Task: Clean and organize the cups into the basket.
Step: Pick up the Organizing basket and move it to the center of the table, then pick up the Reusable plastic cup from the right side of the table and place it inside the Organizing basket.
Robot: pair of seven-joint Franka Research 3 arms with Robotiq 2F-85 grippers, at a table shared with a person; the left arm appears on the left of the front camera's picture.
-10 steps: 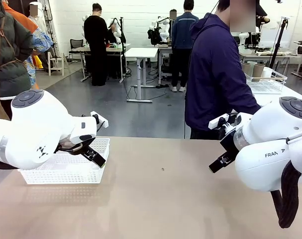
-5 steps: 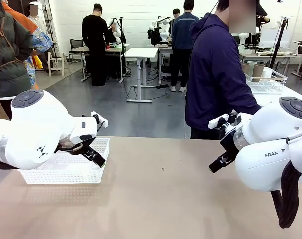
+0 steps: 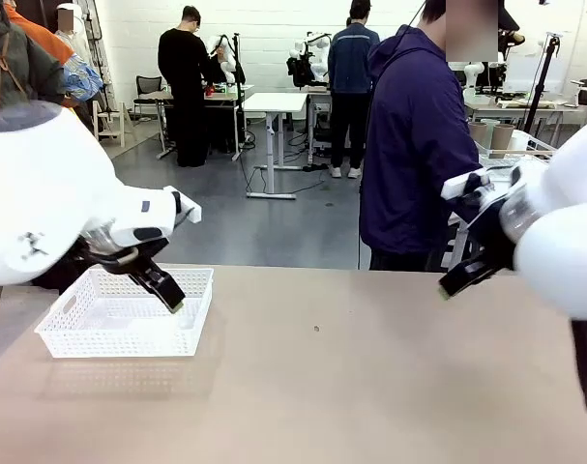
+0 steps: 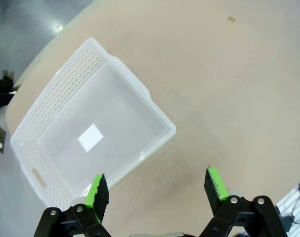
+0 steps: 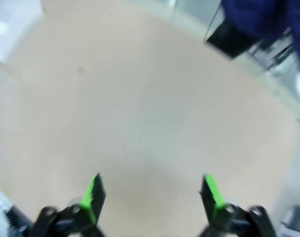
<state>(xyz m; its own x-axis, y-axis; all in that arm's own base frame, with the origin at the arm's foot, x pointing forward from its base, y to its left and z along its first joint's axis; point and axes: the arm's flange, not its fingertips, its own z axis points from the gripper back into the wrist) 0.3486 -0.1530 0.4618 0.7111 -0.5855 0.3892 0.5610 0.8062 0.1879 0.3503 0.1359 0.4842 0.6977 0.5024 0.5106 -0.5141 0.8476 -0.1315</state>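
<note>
The basket (image 3: pixel 119 338) sits on the surface (image 3: pixel 322 387), the left claw (image 4: pixel 156 186) hanging released over the basket's right edge, the right claw (image 5: pixel 152 190) released above surface well right of the basket, and two beige cups (image 3: pixel 503 138) standing in a wire crate (image 3: pixel 525 166) far beyond the basket, beside the person (image 3: pixel 419 145).

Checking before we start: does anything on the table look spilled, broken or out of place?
Nothing spilled or damaged. The white basket sits upright and empty on the left. Only a small dark speck marks the tabletop. The oddity: tan cups stand in a wire basket behind the person, not on this table.
</note>
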